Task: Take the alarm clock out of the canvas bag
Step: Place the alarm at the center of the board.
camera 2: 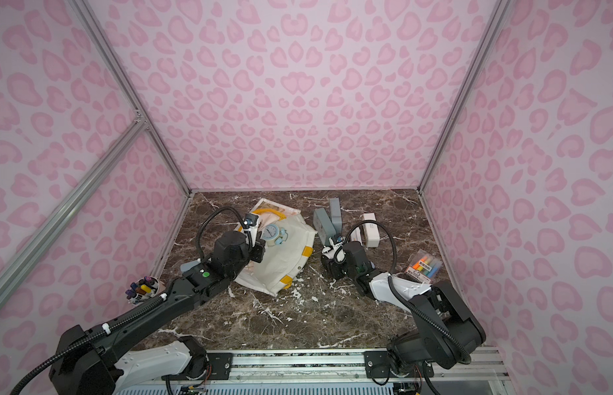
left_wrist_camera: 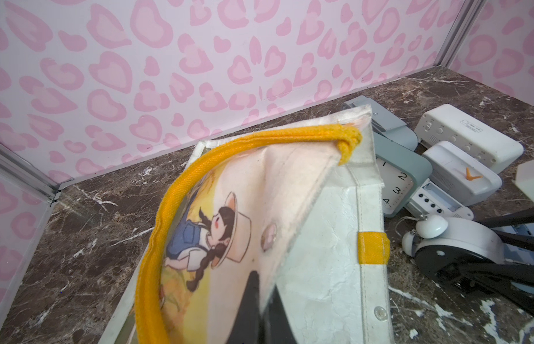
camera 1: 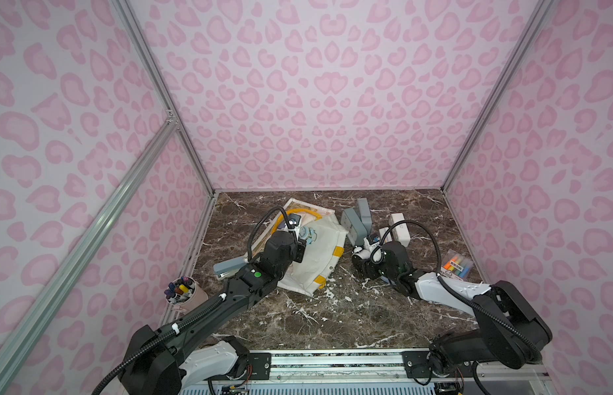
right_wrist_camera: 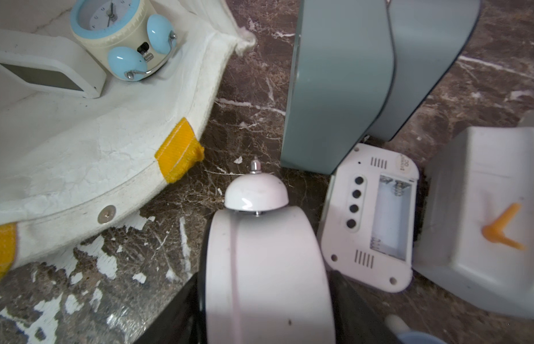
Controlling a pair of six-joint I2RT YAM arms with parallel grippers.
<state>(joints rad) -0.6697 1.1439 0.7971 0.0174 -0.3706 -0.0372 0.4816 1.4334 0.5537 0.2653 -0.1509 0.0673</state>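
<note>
Far left on the marble table (camera 1: 332,318) there's a cup of markers (camera 1: 182,290), then a grey stapler (camera 1: 226,267) half under the left arm. The left gripper (left_wrist_camera: 264,286) is pinched tight on the top flap of the canvas bag (camera 1: 318,260) and holds it up, so the mouth gapes and the yellow handle (left_wrist_camera: 230,143) arcs over the flap. The alarm clock (camera 2: 272,233) (the cream one with pale blue bells) is still inside, lying face up on the bag's lower panel, right beside a white digital clock (right_wrist_camera: 45,74).

Just right of the bag, out on the bare table, the right gripper (right_wrist_camera: 267,321) straddles a white twin-bell clock (right_wrist_camera: 268,253). The clock fills the gap between the jaws, but honestly I can't tell if they're squeezing it or just sitting around it. Behind that are two grey square clocks (camera 1: 356,219) leaning together and some white box clocks (camera 1: 399,227). Far right is a pack of highlighters (camera 1: 457,265).
</note>
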